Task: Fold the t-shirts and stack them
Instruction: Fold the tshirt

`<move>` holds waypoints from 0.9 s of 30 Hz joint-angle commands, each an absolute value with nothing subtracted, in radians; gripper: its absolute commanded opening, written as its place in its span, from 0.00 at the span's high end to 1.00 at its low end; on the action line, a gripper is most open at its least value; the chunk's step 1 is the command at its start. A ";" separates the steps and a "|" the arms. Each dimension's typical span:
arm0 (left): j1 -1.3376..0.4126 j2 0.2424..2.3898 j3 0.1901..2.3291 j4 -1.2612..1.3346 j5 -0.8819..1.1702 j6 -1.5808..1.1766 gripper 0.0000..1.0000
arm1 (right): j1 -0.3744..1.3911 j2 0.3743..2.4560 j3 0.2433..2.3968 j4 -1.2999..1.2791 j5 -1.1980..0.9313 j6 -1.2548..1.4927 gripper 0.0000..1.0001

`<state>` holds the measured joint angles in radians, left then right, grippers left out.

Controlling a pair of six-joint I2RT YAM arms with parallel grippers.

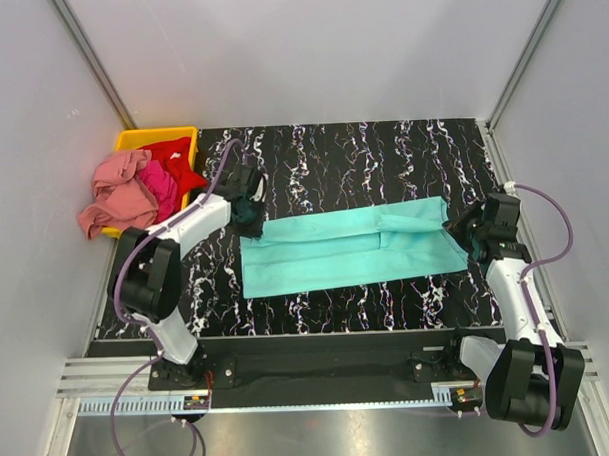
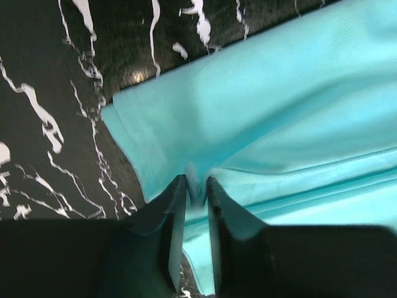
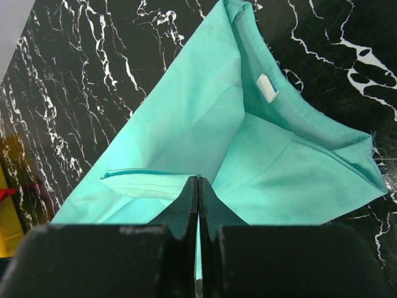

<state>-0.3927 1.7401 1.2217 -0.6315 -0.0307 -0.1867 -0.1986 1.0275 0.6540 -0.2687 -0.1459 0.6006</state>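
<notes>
The turquoise t-shirt (image 1: 345, 249) lies folded into a long band across the middle of the black marbled table (image 1: 382, 150). My left gripper (image 1: 252, 222) is at its far left corner. In the left wrist view its jaws (image 2: 197, 186) stand slightly apart, open, with a small ridge of the teal cloth (image 2: 279, 112) between the tips. My right gripper (image 1: 463, 232) is at the shirt's right end, shut on the teal fabric (image 3: 205, 118) near the collar with its white label (image 3: 267, 87). Salmon pink (image 1: 118, 189), magenta (image 1: 161, 183) and red (image 1: 177, 157) t-shirts lie heaped at the far left.
A yellow bin (image 1: 156, 138) at the table's far left corner holds the heaped shirts; the pink one spills over its left rim. Grey walls close in the table on the left, back and right.
</notes>
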 commanded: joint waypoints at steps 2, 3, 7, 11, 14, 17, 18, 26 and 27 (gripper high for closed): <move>-0.400 1.625 1.172 -0.630 -0.104 -0.219 0.55 | -0.201 0.979 0.623 -0.246 -0.249 0.635 1.00; -0.400 1.606 1.167 -0.640 -0.119 -0.227 0.50 | -0.201 0.974 0.585 -0.230 -0.277 0.652 1.00; -0.403 1.594 1.187 -0.683 -0.157 -0.273 0.46 | -0.201 0.960 0.546 -0.242 -0.324 0.650 1.00; -0.405 1.574 1.148 -0.632 -0.013 -0.310 0.46 | -0.201 0.934 0.535 -0.258 -0.302 0.640 1.00; -0.403 1.601 1.131 -0.632 -0.018 -0.337 0.47 | -0.201 0.930 0.545 -0.278 -0.299 0.627 1.00; -0.405 1.629 1.124 -0.649 -0.028 -0.360 0.49 | -0.199 0.914 0.538 -0.285 -0.290 0.617 1.00; -0.403 1.635 1.120 -0.652 -0.028 -0.367 0.49 | -0.201 0.910 0.531 -0.285 -0.288 0.614 1.00; -0.403 1.698 1.100 -0.666 -0.087 -0.383 0.61 | -0.201 0.904 0.537 -0.336 -0.235 0.615 1.00; -0.403 1.704 1.095 -0.666 -0.097 -0.383 0.64 | -0.201 0.904 0.544 -0.351 -0.220 0.623 1.00</move>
